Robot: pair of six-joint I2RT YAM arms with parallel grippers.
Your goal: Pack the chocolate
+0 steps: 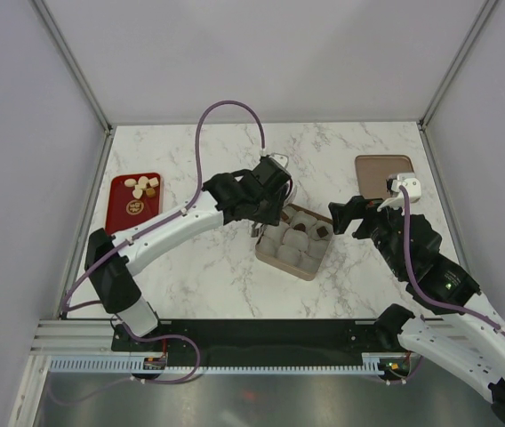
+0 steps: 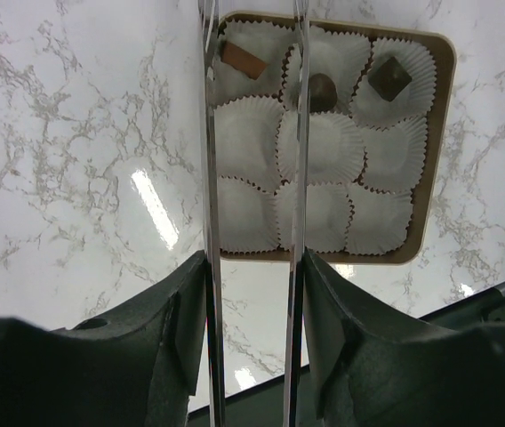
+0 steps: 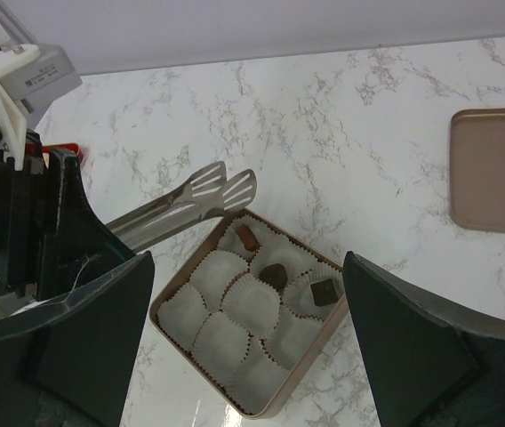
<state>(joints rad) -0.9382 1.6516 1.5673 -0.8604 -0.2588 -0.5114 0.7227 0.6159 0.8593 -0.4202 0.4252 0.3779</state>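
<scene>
left pincer [image 2: 254,285]: we see its two fingers clamped on the tongs, one finger on each metal arm.
tongs [image 3: 184,202]: one pair, reaching straight out from the left pincer. The flat tips stand a little apart, with nothing between them, above a corner of the box.
right pincer [image 3: 245,294]: we see its fingers wide apart and holding nothing. It hovers near the box, on the side away from the left pincer.
box [image 2: 444,124]: one, open, on the table [image 1: 208,267] below the tongs.
cups [image 2: 324,147]: nine, in three rows of three. We count six empty.
dark pieces [image 2: 322,89]: three, one to a cup, filling the row farthest out from the left pincer. The oblong one shows between the tong arms, the round one just beside the right-hand arm, and the square one a cup further to that side.
pale pieces [image 1: 142,186]: a small heap on the tray, well apart from both pincers. We count about six.
tray [image 1: 113,212]: one, red, off to the left of the left pincer.
lid [image 3: 497,169]: one, ahead and to the right of the right pincer, apart from the box.
</scene>
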